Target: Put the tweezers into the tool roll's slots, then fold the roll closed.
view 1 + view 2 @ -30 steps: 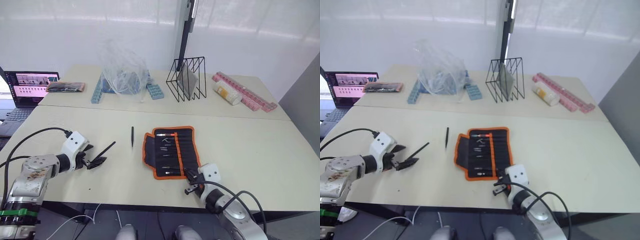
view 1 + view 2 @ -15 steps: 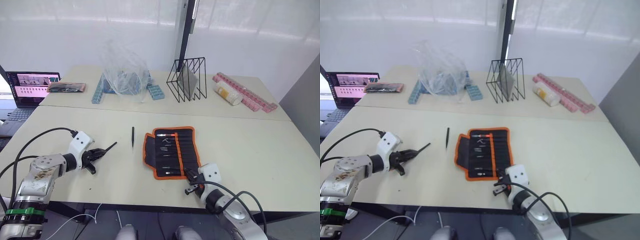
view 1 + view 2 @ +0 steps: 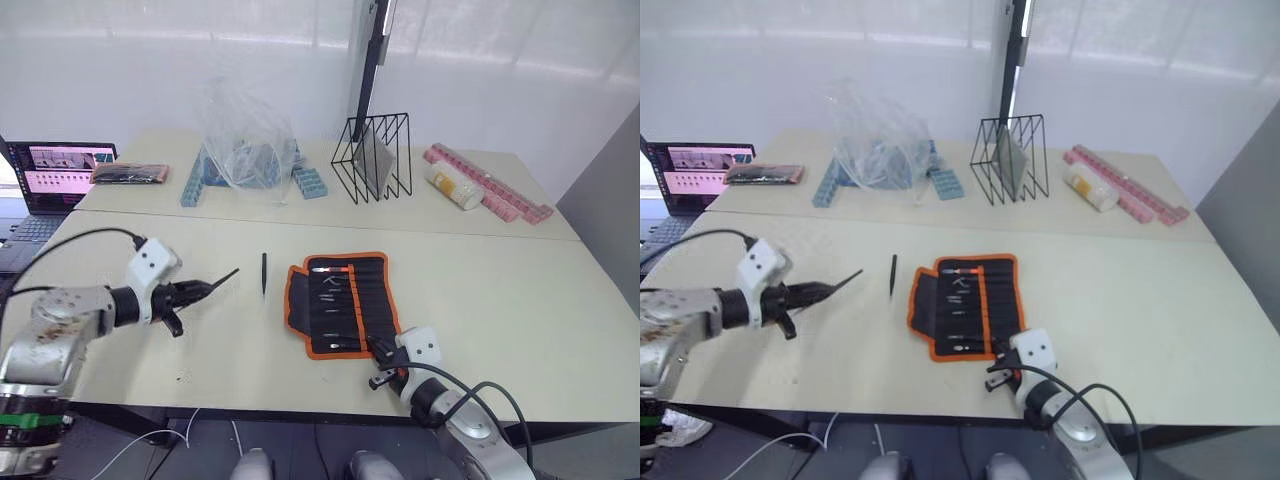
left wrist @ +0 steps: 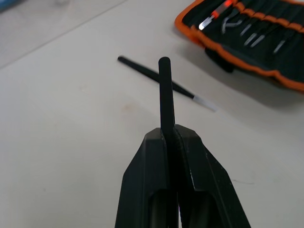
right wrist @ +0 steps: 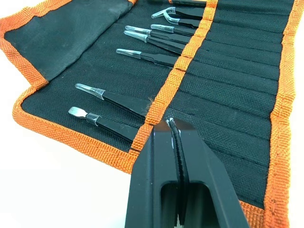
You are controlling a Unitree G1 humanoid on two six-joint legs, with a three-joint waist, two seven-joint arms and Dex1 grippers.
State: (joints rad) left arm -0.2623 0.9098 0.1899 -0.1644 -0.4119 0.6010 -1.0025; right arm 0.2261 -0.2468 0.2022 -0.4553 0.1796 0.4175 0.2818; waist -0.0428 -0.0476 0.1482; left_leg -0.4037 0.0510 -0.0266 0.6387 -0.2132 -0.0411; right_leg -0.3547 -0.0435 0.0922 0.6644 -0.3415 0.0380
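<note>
The left gripper [image 3: 200, 291] has lifted and swung toward the table's middle since a second ago, its black fingers clamped on a slim black pointed tweezer [image 4: 166, 90]. Another slim black tweezer [image 3: 264, 273] lies on the beige table [image 3: 520, 290], just left of the open black fabric tool roll with orange binding [image 3: 342, 302] (several tweezers sit in its slots [image 5: 156, 57]). The right gripper [image 5: 173, 127] rests closed at the roll's near edge, empty as far as shown.

The lower ends of the slim black tweezers [image 5: 124, 102] were hidden inside the narrow black fabric slots [image 5: 223, 90]. The orange-bound black fabric tool roll [image 4: 266, 45] was cut off at the picture's edge.
</note>
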